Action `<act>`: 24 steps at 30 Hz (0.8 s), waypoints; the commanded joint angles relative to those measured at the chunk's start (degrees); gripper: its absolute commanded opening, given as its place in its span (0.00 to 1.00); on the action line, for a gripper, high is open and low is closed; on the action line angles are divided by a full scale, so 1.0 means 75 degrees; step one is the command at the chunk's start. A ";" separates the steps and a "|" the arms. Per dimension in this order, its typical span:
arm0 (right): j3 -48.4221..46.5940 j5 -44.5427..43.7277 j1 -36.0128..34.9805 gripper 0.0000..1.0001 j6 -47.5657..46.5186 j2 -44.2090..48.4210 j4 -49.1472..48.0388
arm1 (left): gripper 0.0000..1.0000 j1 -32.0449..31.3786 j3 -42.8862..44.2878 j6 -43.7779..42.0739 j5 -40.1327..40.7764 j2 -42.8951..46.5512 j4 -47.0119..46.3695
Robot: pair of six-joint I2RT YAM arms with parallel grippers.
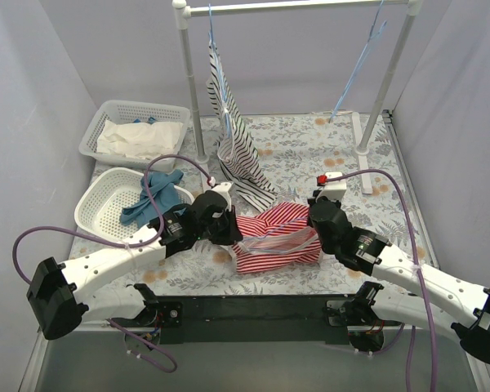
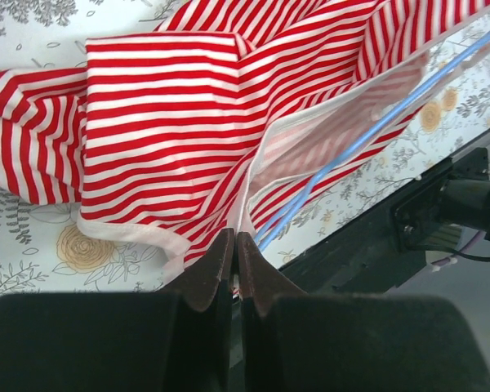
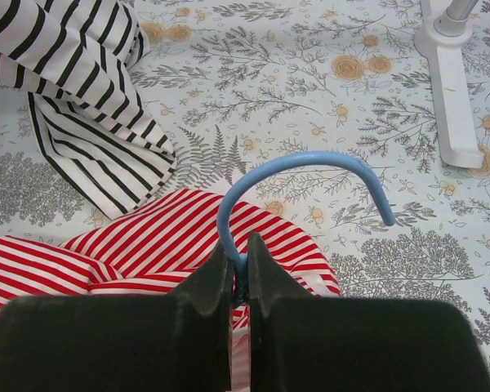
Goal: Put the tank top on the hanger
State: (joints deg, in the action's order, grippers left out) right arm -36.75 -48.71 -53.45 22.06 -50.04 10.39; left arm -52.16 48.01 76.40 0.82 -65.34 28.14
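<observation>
Tank top (image 1: 273,237), red-and-white striped, lies crumpled on the floral table (image 1: 310,147) between both grippers.
Left gripper (image 2: 235,245) is pinched closed on its white edge. Right gripper (image 3: 238,263) is clamped on the blue hanger (image 3: 310,156) below its hook.

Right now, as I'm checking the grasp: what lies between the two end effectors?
The tank top, bunched on the table with the hanger across it, fills the gap, seen in the top view.
</observation>
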 commanded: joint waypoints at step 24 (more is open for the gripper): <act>-0.2166 -0.0759 -0.1381 0.01 -0.1195 -0.1156 -0.1140 | 0.40 -0.0018 0.2411 -0.0788 0.0300 -0.0125 0.0665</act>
State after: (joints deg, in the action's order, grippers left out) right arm -48.86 -50.89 -62.67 16.36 -59.20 5.45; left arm -52.25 62.70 73.21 0.58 -67.24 30.26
